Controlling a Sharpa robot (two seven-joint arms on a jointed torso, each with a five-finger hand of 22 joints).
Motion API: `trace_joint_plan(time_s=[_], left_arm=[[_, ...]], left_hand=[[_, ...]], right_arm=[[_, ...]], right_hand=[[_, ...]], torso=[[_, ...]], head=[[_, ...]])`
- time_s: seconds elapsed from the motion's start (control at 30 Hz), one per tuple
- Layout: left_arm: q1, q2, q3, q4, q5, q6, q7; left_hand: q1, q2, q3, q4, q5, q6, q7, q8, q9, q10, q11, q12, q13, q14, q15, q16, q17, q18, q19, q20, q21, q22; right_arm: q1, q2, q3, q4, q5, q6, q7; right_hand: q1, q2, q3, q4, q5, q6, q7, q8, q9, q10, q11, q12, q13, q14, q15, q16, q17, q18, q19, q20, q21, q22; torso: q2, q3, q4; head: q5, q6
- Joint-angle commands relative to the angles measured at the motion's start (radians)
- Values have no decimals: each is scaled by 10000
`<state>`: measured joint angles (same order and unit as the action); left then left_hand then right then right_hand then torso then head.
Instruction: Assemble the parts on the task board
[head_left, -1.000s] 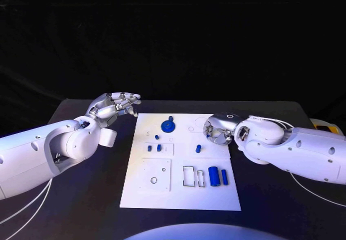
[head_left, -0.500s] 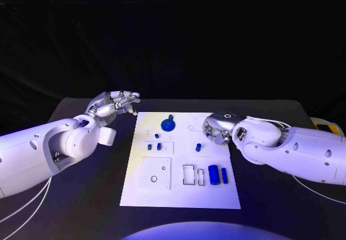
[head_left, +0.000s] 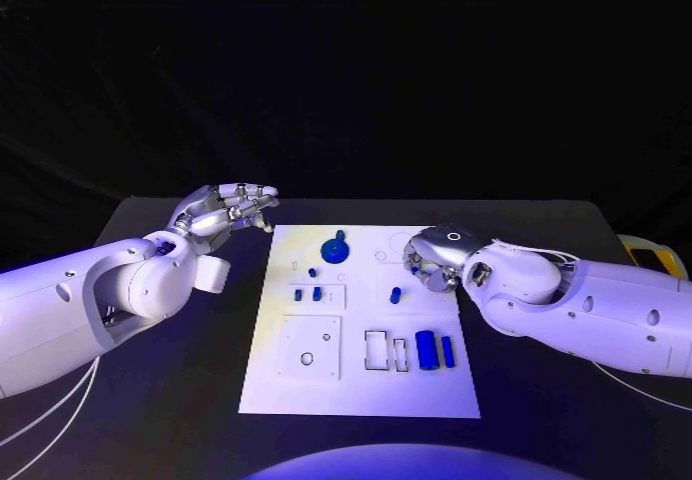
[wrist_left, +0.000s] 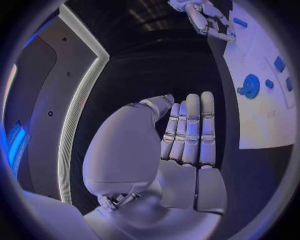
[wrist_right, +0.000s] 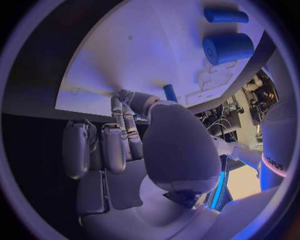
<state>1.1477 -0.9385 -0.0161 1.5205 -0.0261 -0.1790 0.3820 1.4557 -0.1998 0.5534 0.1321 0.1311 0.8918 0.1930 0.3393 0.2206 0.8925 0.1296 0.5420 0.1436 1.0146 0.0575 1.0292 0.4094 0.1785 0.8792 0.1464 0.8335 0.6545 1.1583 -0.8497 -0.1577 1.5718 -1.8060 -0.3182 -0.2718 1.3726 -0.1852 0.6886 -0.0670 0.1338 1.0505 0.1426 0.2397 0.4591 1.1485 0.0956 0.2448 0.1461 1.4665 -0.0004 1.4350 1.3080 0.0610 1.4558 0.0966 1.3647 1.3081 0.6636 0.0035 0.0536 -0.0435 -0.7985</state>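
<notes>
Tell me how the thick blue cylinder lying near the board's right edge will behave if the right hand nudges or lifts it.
The thick blue cylinder lies on its side on the flat task board, so a sideways nudge would probably roll it. It looks smooth and rigid, so the fingers might slip on it. Rolling right, it would likely bump the thinner cylinder beside it.
</notes>
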Motion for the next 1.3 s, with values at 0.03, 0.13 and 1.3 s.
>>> trace_joint_plan(time_s=[0.03, 0.13, 1.3], left_arm=[[4, 8, 6, 29, -175, 61, 7], [4, 6, 6, 18, -192, 69, -1], [2, 166, 6, -200, -209, 92, -9]], left_hand=[[73, 7, 3, -62, 25, -78, 26, -53, 1, -76, 29, -50, -18, -58, 5, -45, -18, 43, 27, 52, 30, 20], [62, 10, -2, -70, 30, -110, 45, -69, -6, -102, 45, -61, -29, -62, 16, -54, -28, 39, 17, 57, 40, 32], [23, 18, -15, -104, 52, -208, 101, -112, -29, -296, 110, -145, -90, -67, 63, -74, -59, 32, -27, 86, 72, 74]], right_arm=[[2, -16, 14, 113, -282, -800, 8], [6, -89, 20, 194, -229, -983, 37], [111, 360, 147, 2280, 610, -1447, 362]], right_hand=[[-105, 48, -17, -36, 33, 54, -14, 17, 8, 334, -256, -8, 51, 519, -75, 14, 31, -132, 91, -15, 68, 1598], [-139, 44, -24, -35, 43, 59, -13, 18, 8, 337, -255, -18, 51, 517, -73, 9, 19, -140, 108, -13, 102, 1618], [-332, 73, -78, 3, -45, 95, -28, 30, 19, 363, -266, -72, 56, 519, -75, 11, 13, -148, 124, -6, 143, 1655]], torso=[[-3, -4, 4], [-4, -15, 1], [-7, -21, 13]], head=[[-8, -1], [-6, 2], [570, -69]])
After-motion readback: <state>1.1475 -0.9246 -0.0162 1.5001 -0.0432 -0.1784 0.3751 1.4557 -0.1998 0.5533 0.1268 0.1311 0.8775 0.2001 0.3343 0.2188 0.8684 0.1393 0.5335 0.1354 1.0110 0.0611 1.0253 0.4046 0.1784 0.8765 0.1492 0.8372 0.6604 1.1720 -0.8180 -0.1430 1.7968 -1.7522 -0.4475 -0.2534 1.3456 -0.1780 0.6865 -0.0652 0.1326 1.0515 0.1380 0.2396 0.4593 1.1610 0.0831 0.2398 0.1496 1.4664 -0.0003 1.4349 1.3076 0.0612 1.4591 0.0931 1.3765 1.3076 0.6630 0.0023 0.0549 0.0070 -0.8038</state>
